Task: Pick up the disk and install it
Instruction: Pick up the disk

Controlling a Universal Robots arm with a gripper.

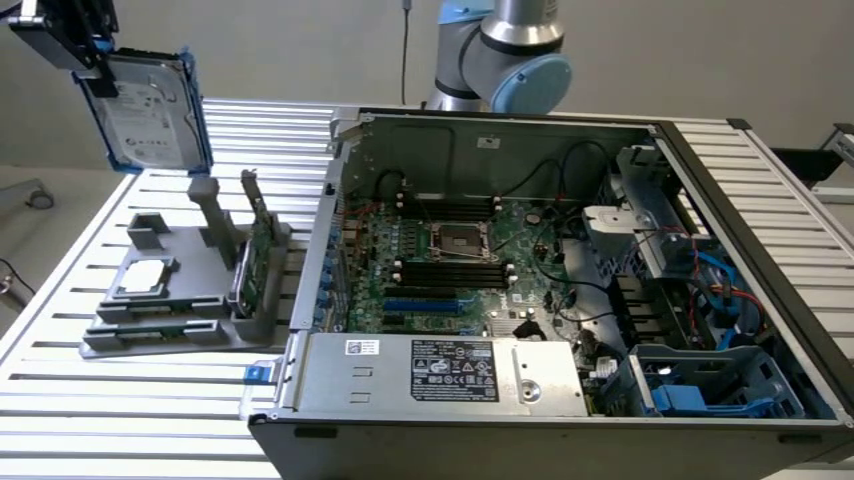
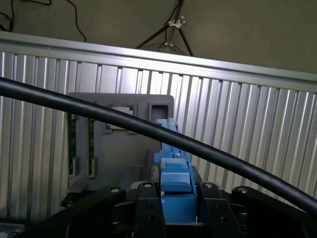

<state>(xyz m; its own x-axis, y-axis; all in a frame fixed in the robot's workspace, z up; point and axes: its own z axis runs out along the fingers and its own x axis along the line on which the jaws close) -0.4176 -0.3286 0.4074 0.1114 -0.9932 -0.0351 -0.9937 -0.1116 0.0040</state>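
Over the table [image 1: 80, 420], disk [image 1: 147, 105] clamped between fingers [image 2: 150, 208]

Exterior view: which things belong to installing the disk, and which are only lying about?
For the job: the disk, held aloft in the pincer; the open computer case.
Lying about: the square chip and the green circuit card, both in the grey holder.

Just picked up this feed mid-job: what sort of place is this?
Probably a lab bench for robotic PC assembly: an open computer case with bare motherboard on a slatted metal table, a grey parts fixture beside it, and the gripper holding the disk aloft.
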